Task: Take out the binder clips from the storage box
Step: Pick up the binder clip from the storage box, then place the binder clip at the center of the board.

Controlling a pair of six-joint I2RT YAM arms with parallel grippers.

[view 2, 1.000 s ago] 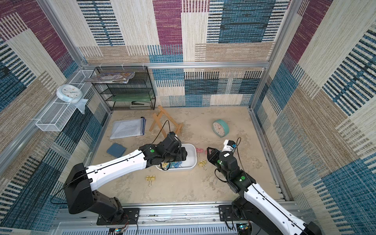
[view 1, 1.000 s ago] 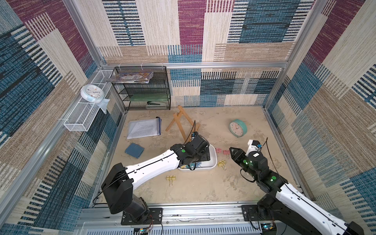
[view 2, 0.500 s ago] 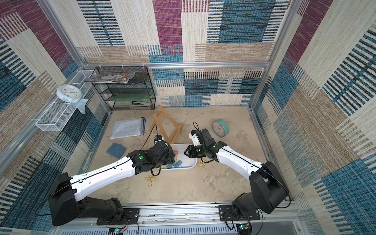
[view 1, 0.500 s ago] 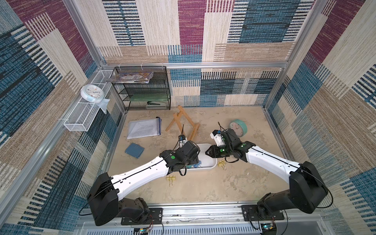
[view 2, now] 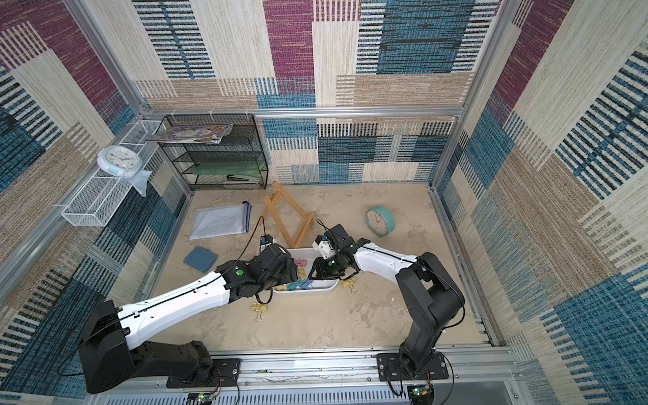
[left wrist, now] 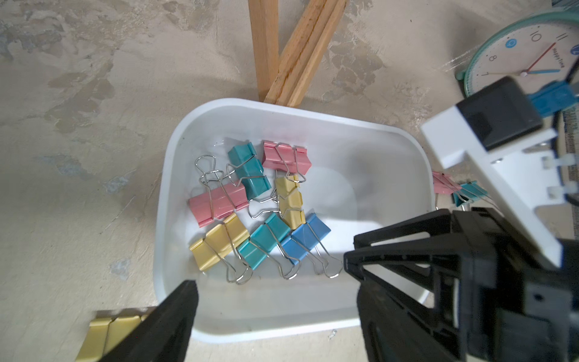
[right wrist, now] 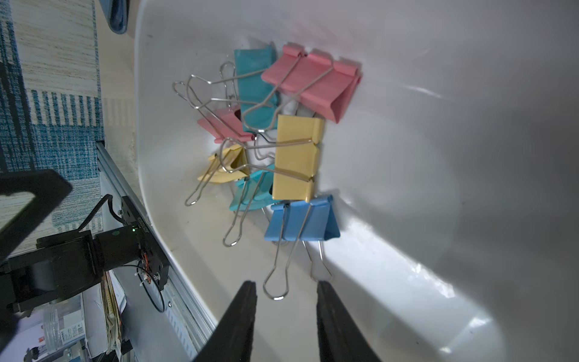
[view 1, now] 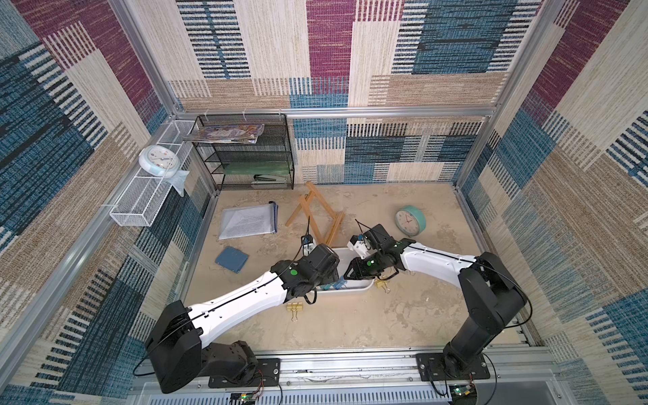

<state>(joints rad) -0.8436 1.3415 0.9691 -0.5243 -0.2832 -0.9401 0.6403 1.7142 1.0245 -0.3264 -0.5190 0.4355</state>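
Note:
The storage box (view 1: 363,287) (view 2: 329,287) is a shallow white tray in mid-table, and both grippers meet over it. Several pastel binder clips (left wrist: 260,203) lie bunched in one half of it. My left gripper (left wrist: 272,291) (view 2: 296,277) hangs open and wide above the box's left end, holding nothing. My right gripper (right wrist: 285,286) (view 1: 349,271) is open inside the box, and the wire handle of a blue clip (right wrist: 300,219) lies between its fingertips, ungripped. Outside the box lie a yellow clip (view 1: 294,308), another yellow one (view 1: 383,284), a pink one (left wrist: 443,183) and a teal one (left wrist: 466,192).
A wooden easel (view 1: 315,217) lies just behind the box and a teal clock (view 1: 409,220) at the back right. A document pouch (view 1: 249,221) and a blue pad (view 1: 231,259) lie on the left. A black mesh rack (view 1: 245,154) and a white wire basket (view 1: 147,196) line the back left.
My right arm swung from the front right over to the box and lowered its gripper inside. My left gripper moved left from the box's middle to its left end.

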